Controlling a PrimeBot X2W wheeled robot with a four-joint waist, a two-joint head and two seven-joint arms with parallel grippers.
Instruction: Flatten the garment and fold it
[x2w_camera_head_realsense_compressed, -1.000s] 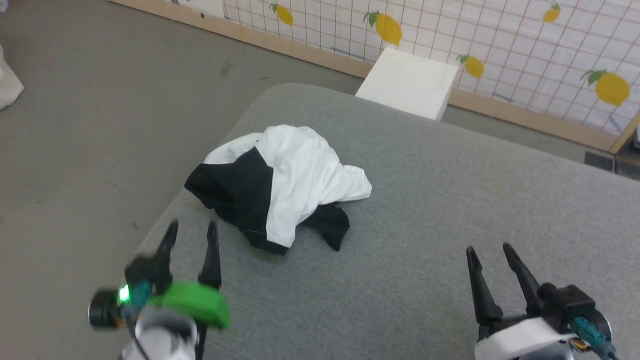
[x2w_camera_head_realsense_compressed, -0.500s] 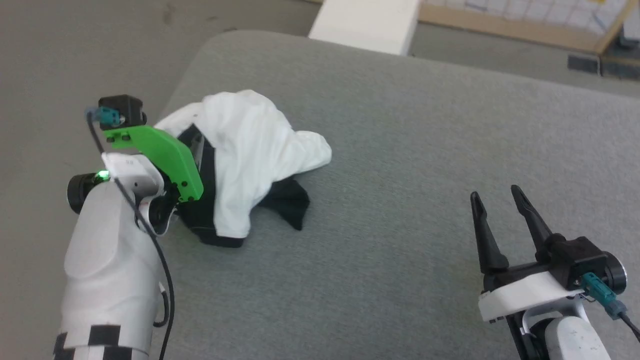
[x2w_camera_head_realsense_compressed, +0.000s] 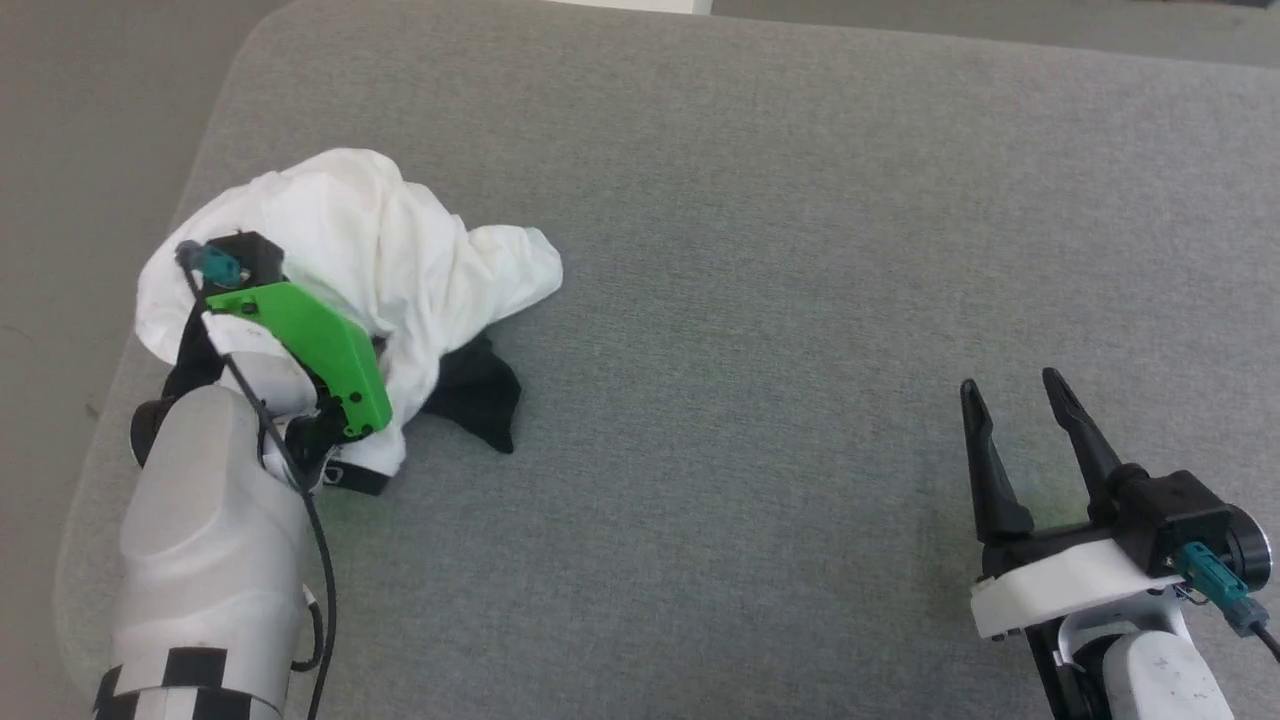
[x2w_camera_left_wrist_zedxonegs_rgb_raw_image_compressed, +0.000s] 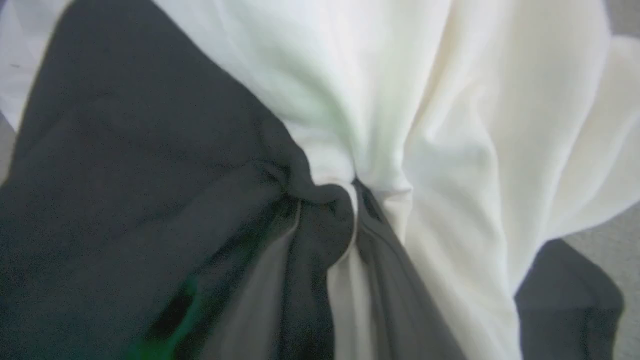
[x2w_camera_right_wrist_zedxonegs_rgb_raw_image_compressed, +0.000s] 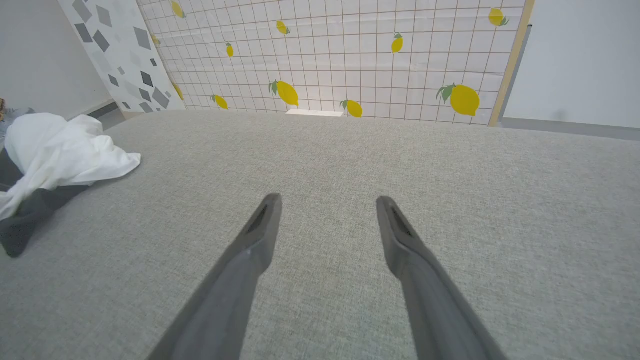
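Now that the left gripper (x2w_camera_left_wrist_zedxonegs_rgb_raw_image_compressed: 330, 196) reaches the garment (x2w_camera_head_realsense_compressed: 400, 250), fingers pinching a fold — right gripper (x2w_camera_head_realsense_compressed: 1008, 382) unchanged, spread wide, empty.

The crumpled garment (x2w_camera_head_realsense_compressed: 400, 250) lies on a grey padded surface (x2w_camera_head_realsense_compressed: 800, 250).

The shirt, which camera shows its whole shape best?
Head view: nearly the whole crumpled shirt shows. Left wrist view is too close, blurred folds; right wrist view cuts it off at the edge.
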